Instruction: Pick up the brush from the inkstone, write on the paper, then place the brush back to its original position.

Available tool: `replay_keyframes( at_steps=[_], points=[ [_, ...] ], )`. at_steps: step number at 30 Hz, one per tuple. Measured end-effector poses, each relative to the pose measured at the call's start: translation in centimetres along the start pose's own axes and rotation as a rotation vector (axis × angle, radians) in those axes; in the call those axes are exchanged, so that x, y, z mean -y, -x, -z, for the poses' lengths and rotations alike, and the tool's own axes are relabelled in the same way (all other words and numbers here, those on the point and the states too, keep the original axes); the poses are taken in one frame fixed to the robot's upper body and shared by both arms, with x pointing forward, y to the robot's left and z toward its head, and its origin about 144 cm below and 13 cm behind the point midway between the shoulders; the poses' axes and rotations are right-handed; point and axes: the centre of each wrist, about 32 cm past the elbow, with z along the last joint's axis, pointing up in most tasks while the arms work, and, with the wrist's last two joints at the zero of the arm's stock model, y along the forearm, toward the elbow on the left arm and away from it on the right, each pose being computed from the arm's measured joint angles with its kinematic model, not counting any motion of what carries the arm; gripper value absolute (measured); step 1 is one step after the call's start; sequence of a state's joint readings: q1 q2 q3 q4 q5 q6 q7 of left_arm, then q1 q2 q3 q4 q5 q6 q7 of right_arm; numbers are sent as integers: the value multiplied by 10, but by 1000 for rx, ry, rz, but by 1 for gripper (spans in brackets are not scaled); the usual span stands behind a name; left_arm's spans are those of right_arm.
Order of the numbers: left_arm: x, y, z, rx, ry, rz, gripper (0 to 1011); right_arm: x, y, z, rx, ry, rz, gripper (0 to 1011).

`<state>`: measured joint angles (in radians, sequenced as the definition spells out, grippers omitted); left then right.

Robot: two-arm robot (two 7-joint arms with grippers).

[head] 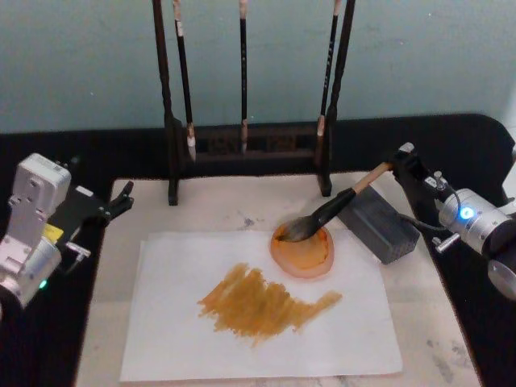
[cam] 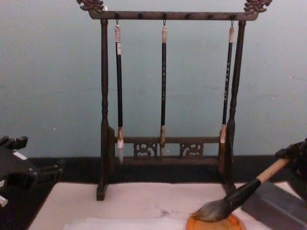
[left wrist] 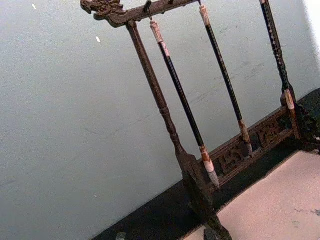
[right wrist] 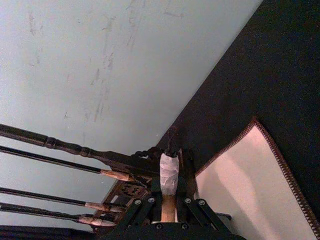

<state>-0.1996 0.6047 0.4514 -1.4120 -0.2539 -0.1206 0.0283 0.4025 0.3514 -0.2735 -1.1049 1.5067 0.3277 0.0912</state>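
Observation:
The brush (head: 339, 203) lies slanted, its bushy bristles resting in the round orange-brown inkstone (head: 310, 260) and its tan handle rising to the back right. My right gripper (head: 397, 165) is shut on the handle's upper end. In the right wrist view the whitish end cap sticks out past that gripper (right wrist: 168, 212). From the chest, the brush (cam: 244, 191) dips into the inkstone (cam: 230, 224). The paper (head: 185, 339) lies in front of the dish and bears broad orange-brown strokes. My left gripper (head: 122, 199) is parked open at the mat's left edge.
A dark wooden stand (head: 242, 149) with three thin hanging brushes stands at the back of the tan mat (head: 435, 339). A grey rectangular block (head: 383, 230) lies under the brush handle, right of the dish. Black cloth surrounds the mat.

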Motion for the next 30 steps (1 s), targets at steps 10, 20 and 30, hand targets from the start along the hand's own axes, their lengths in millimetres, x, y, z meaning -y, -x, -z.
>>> replay_keyframes(
  at_steps=[10, 20, 30],
  points=[
    [0, 0, 0, 0, 0, 0, 1010, -1, -1, -1, -5, 10, 7, 153],
    [0, 0, 0, 0, 0, 0, 1010, -2, 1, -4, 39, 17, 0, 153],
    [0, 0, 0, 0, 0, 0, 1010, -2, 2, -4, 47, 17, 0, 153]
  ],
)
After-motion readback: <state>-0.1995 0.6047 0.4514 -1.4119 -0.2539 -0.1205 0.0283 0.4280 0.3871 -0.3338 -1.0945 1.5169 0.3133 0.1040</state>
